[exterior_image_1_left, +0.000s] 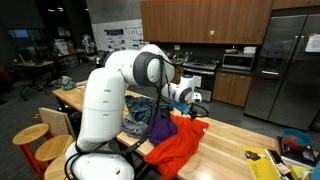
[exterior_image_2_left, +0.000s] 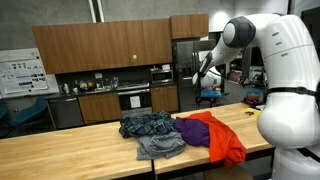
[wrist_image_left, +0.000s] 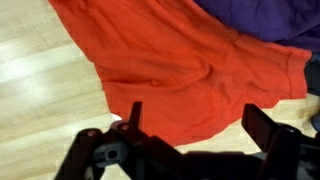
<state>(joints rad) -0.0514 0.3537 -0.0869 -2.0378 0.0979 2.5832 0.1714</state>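
gripper (wrist_image_left: 197, 135) low centre of wrist view, fingers (wrist_image_left: 134, 118) spread wide, gripping nothing. hovering over orange cloth (wrist_image_left: 175, 70), crumpled mid frame on wooden table (wrist_image_left: 40, 90). purple cloth (wrist_image_left: 260, 20) upper right, touching the orange. dark and grey cloth pile (exterior_image_2_left: 148, 124) centre frame in an exterior view, just left of both.

Cloth pile (exterior_image_2_left: 150, 127) on wood table (exterior_image_2_left: 60, 155), oven (exterior_image_2_left: 133, 100) bkgd
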